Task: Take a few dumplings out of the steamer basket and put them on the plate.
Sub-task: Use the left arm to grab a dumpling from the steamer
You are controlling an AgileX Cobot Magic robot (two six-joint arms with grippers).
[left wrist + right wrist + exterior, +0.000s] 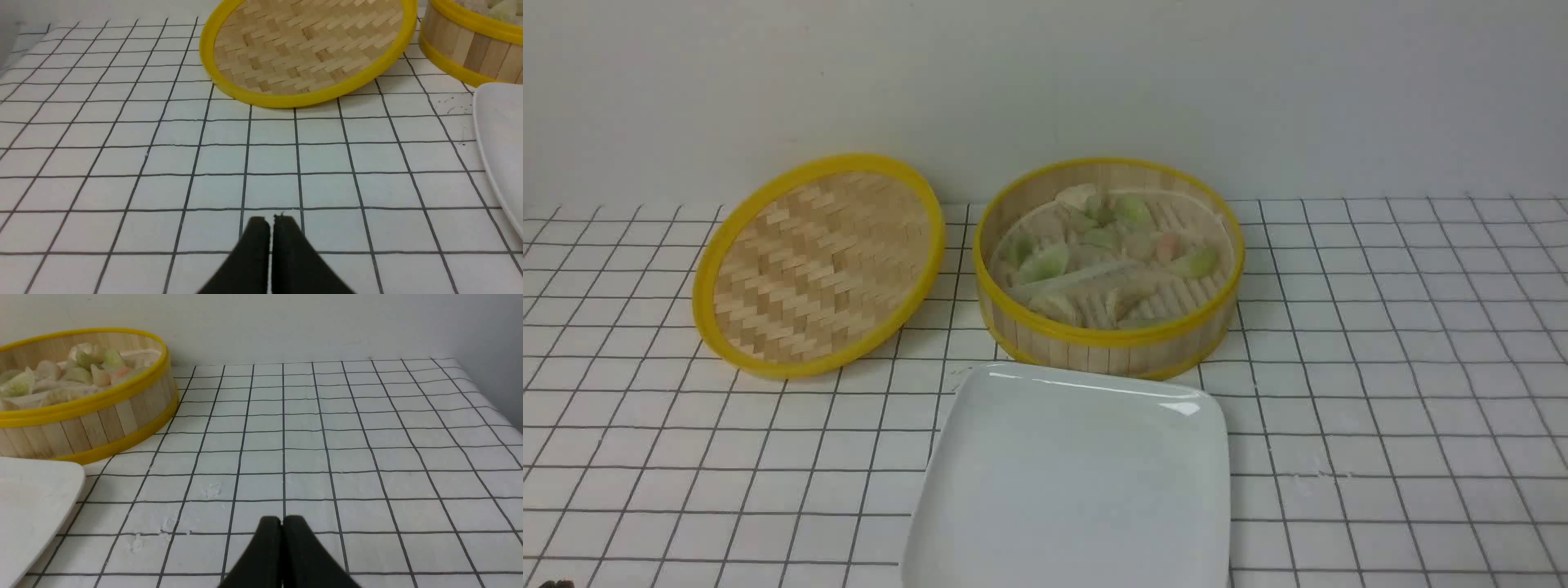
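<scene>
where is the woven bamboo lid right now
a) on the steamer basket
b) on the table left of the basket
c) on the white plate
b: the shallow woven yellow-rimmed bamboo lid sits on the grid-lined table, left of the open round bamboo steamer basket.

- I am seeing a shallow woven bamboo lid (818,265) with a yellow rim lying on the left half of the table. Its woven hollow is facing up, its near rim is touching the cloth, and it is looking slightly tilted.
- I am looking at a white tablecloth (1380,343) with a thin dark grid, which is covering the whole tabletop.
- I am noticing faint whitish smudges (210,491) on the cloth in the right wrist view, and tiny dark specks (454,109) in the left wrist view.
- A plain pale wall (1045,82) is rising behind the far edge.
</scene>
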